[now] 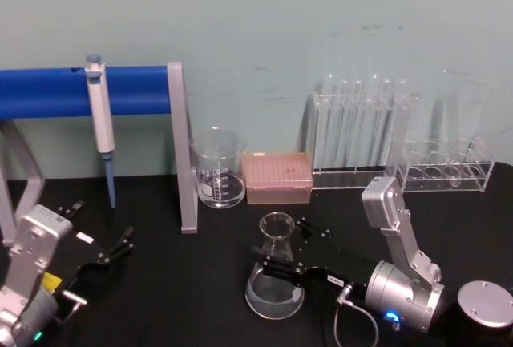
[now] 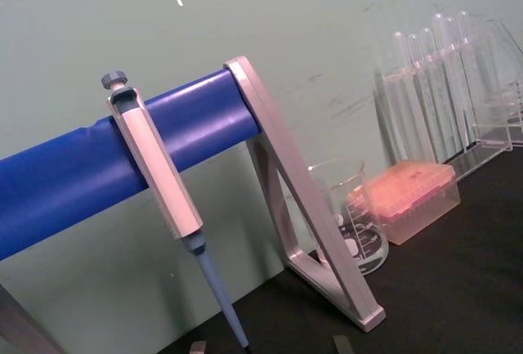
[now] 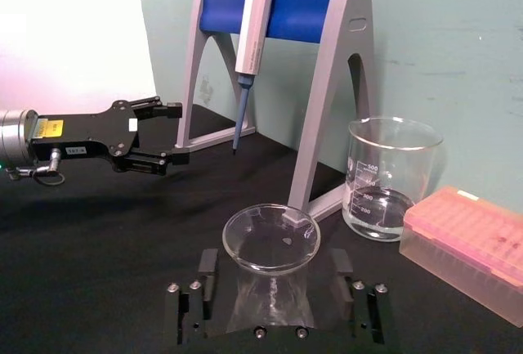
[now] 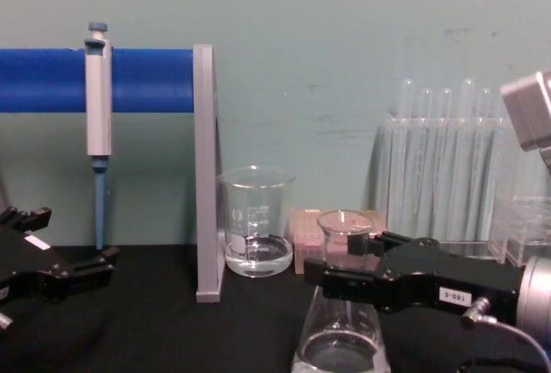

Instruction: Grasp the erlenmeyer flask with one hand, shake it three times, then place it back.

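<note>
The erlenmeyer flask is clear glass and stands upright on the black table, near the front and a little right of centre. My right gripper reaches in from the right and is open, one finger on each side of the flask's neck. In the right wrist view the flask sits between the fingers with a small gap on both sides. The chest view shows the flask resting on its base under the right gripper. My left gripper is open and empty at the front left, away from the flask.
A glass beaker holding a little liquid and a pink tip box stand just behind the flask. A pipette hangs on the blue-barred grey stand at left. Test tube racks line the back right.
</note>
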You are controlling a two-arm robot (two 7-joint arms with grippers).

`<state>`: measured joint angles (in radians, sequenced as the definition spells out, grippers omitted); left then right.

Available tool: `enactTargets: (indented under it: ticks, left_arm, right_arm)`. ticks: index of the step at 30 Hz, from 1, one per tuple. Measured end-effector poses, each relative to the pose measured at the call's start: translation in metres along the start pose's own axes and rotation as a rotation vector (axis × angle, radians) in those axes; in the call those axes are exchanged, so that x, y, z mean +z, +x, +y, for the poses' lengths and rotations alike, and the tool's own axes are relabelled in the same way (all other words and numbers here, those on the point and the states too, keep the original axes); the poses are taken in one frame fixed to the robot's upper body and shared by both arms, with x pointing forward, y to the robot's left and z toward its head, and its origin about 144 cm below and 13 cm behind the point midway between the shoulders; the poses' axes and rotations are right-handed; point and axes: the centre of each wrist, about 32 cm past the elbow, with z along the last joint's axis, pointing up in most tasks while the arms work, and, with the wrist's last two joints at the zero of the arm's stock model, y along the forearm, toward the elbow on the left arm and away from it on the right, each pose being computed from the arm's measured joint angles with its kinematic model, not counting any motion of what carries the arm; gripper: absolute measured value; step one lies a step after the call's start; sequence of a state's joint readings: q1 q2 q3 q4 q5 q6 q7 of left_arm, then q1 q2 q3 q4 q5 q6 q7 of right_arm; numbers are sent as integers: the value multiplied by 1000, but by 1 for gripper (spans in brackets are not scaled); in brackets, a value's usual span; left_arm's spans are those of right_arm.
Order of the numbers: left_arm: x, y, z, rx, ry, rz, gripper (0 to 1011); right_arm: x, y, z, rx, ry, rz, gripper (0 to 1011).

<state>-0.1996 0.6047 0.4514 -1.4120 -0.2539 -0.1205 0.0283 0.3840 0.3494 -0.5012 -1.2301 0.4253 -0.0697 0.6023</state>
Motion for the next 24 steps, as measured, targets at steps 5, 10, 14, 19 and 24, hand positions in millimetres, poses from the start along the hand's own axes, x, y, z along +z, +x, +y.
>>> enactTargets:
  ticks: [5,10,14,19,24]
  left_arm:
    - [0,0,0,0,0,0,1001]
    - [0,0,0,0,0,0,1001]
    - [0,0,0,0,0,0,1001]
    - [0,0,0,0,0,0,1001]
    - [0,0,0,0,0,0,1001]
  right_arm:
    - [0,0,0,0,2,0,977]
    - [0,0,0,0,3,0,1000]
    - [1,0,0,1,4,0,1000]
    - [1,0,0,1,5,0,1000]
    - [1,0,0,1,5,0,1000]
